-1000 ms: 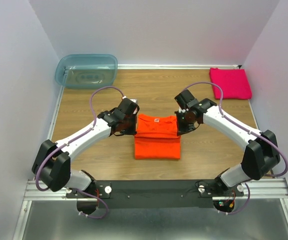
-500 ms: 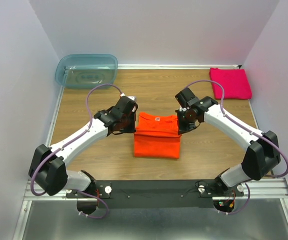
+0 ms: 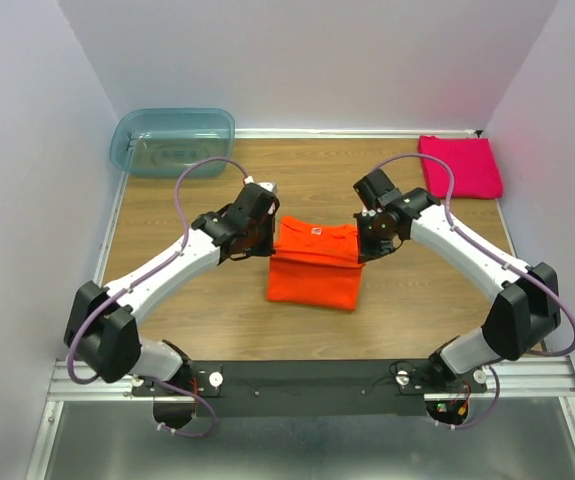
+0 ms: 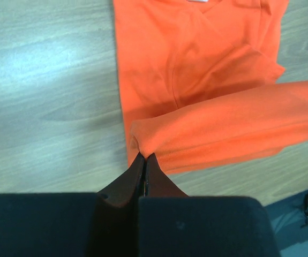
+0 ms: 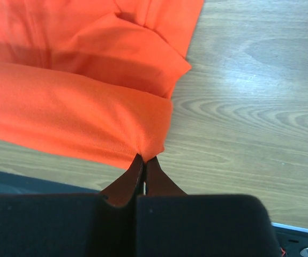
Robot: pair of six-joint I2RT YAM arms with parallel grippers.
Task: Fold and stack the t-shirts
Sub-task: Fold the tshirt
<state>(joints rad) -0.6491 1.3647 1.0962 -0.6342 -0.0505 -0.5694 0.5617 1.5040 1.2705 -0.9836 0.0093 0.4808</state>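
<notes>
Soft orange t-shirt [image 3: 315, 275] (rounded fold) pinched by left gripper [image 4: 144, 156], right gripper [image 5: 144, 158].

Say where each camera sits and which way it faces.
Top: fixed above and behind, facing down at the table; left arm and right arm show.
Left wrist: on the left arm, facing along its left claw at the orange t-shirt.
Right wrist: on the right arm, facing along its right claw at that t-shirt.
Shared: both wrist views show one raised fold, pinched at opposite ends.
</notes>
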